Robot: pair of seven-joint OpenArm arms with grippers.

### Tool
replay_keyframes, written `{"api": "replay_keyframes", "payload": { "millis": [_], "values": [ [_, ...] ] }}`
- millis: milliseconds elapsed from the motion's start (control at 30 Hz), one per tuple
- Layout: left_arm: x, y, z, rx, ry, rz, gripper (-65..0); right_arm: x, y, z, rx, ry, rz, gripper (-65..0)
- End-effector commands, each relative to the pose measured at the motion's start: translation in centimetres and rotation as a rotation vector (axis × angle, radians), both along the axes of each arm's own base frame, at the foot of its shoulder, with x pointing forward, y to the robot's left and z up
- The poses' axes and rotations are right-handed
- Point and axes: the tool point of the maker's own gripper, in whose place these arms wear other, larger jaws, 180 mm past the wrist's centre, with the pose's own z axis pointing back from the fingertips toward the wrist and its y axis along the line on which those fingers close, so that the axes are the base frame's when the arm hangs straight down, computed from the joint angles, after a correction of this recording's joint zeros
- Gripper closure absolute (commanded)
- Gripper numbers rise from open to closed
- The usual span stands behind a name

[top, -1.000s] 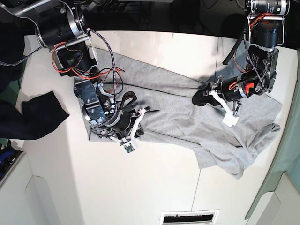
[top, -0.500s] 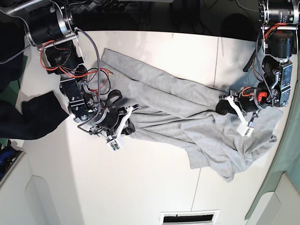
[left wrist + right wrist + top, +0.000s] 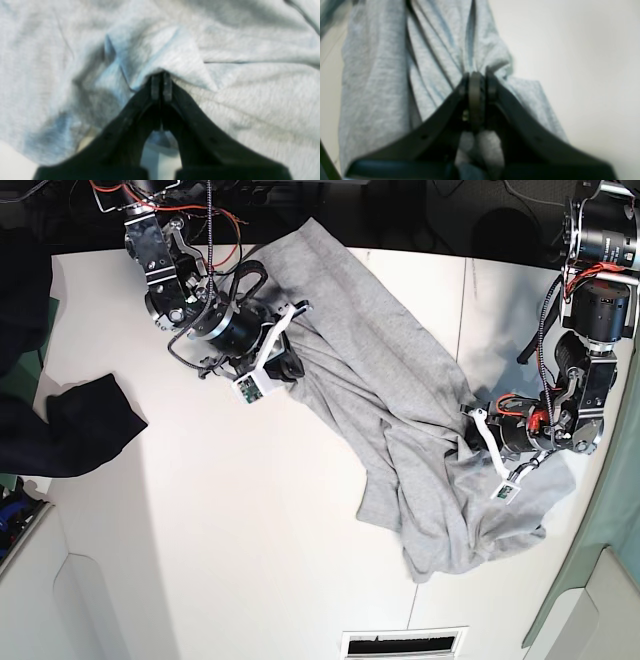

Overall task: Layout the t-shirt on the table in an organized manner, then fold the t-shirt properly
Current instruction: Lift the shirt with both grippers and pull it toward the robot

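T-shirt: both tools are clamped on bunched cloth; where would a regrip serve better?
On the t-shirt, take the loose near edge lying flat on the table, coming from the bare near side. The middle is twisted into folds.

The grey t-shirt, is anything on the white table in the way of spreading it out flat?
Nothing visible blocks it. The light heather-grey cotton t-shirt is pinched by both hands, left hand and right hand, with bare white matte table around it. The dark navy-black cloth lies apart at the table's edge.

base: overhead, looking down, far | wrists: close, along end effectors | shared: t-shirt (image 3: 400, 430)
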Motion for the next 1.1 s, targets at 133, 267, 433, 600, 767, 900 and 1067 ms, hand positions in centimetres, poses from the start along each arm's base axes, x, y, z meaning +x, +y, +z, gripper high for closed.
{"api": "replay_keyframes", "payload": {
  "millis": [133, 267, 433, 600, 767, 900, 1067],
  "values": [
    [1.1, 0.2, 1.5, -0.004, -0.023, -0.014, 0.0, 1.3, -0.5, 1.7, 0.000, -0.051, -0.017, 0.0],
    [1.1, -1.3, 2.7, -0.077, -0.027, -0.047, 0.0, 3.6, -1.8, 2.9, -0.012, -0.094, -0.074, 0.0],
    [2.2, -2.3, 6.2, -0.155, -0.095, -0.071, 0.0, 7.3, -2.9, 5.7, 0.009, -0.166, -0.133, -14.4],
    [2.4, -2.3, 8.1, -0.127, -0.118, -0.109, -3.9, 10.8, -4.0, 8.4, 0.003, -0.237, -0.215, -23.7],
    [1.6, -2.7, 7.4, -0.152, -0.093, -0.107, -9.2, 13.1, -3.1, 9.7, 0.016, -0.241, -0.244, -23.6],
    [0.2, -2.7, 6.0, -0.154, -0.057, -0.104, -9.2, 14.4, -0.4, 8.4, 0.050, -0.179, -0.237, -23.6],
    [-1.7, -2.9, 4.1, -0.152, -0.025, -0.101, -9.2, 14.3, 4.2, 5.9, 0.120, -0.094, -0.132, -23.6]
  ]
}}
